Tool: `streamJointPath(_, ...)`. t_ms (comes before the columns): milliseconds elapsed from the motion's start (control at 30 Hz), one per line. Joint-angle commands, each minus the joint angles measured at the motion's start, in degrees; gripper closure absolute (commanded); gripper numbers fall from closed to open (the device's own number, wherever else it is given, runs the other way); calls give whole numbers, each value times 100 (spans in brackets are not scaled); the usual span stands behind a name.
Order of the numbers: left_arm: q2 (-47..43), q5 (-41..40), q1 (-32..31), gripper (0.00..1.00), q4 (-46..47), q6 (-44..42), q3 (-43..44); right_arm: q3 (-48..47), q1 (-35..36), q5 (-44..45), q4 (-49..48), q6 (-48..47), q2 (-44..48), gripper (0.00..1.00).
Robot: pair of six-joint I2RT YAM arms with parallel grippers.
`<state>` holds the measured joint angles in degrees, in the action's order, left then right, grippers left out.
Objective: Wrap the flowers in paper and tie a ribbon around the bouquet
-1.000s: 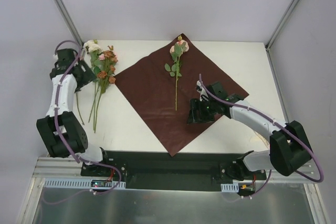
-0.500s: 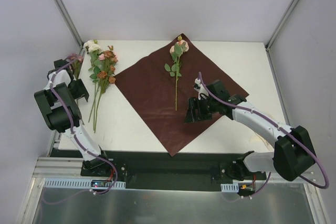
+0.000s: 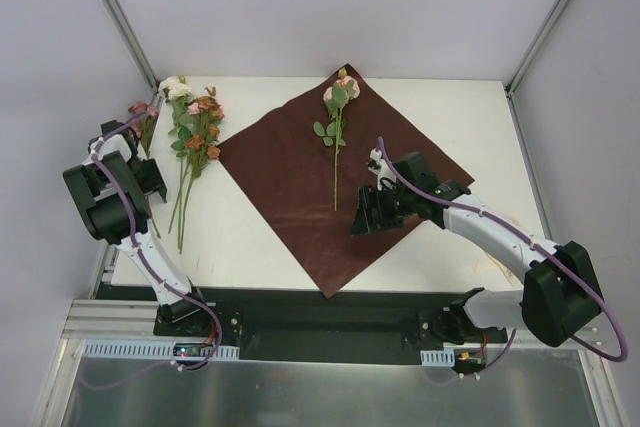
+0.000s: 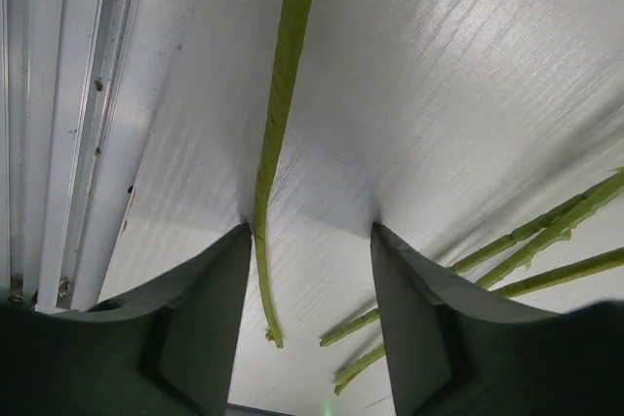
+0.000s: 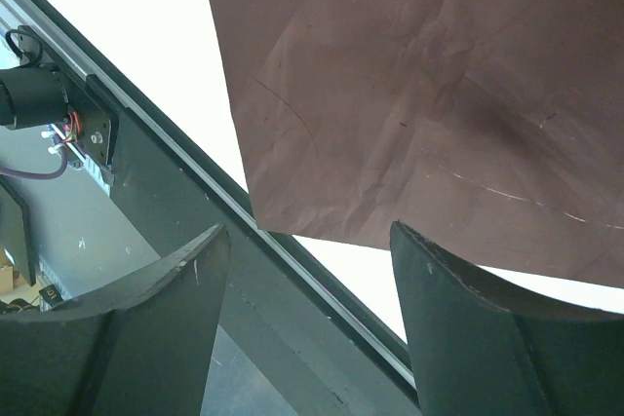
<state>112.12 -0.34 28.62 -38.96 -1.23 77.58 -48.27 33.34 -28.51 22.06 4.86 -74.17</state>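
The dark red paper (image 3: pixel 300 187) lies flat as a diamond on the white table (image 3: pixel 240 247). One pink flower (image 3: pixel 336 137) lies on its far half. A bunch of flowers (image 3: pixel 195 132) lies on the table to the left of the paper. A single pink flower (image 3: pixel 140 110) lies at the table's left edge, and its thin green stem (image 4: pixel 278 94) runs between the fingers of my left gripper (image 3: pixel 150 182) (image 4: pixel 310 231), close against the left finger (image 4: pixel 210 299). The jaws stand apart. My right gripper (image 3: pixel 362 219) (image 5: pixel 309 231) hovers open over the paper's (image 5: pixel 409 94) near corner, holding nothing. I cannot make out the ribbon.
Cut ends of the bunch's stems (image 4: pixel 546 231) lie just right of my left gripper. A metal rail (image 4: pixel 49 124) runs along the table's left edge. The black base rail (image 5: pixel 195 270) lies below the table's near edge, close to the paper's corner.
My left arm has come down at the table's left edge, and its jaws have narrowed around the single stem. The right gripper has shifted slightly left.
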Motion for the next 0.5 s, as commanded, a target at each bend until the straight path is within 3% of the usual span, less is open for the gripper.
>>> streamJointPath(0,284,-72,82,55,-86,-255,-217,-104,-47,-128,-124,-108,201,31)
streamJointPath(100,337,-72,73,67,29,-246,-243,-104,-82,-119,-97,-117,201,30)
streamJointPath(433,179,-273,65,91,46,-167,-296,-182,-117,-137,-124,-126,78,30)
streamJointPath(467,214,-335,65,98,38,-149,-288,-183,-109,-128,-123,-135,78,30)
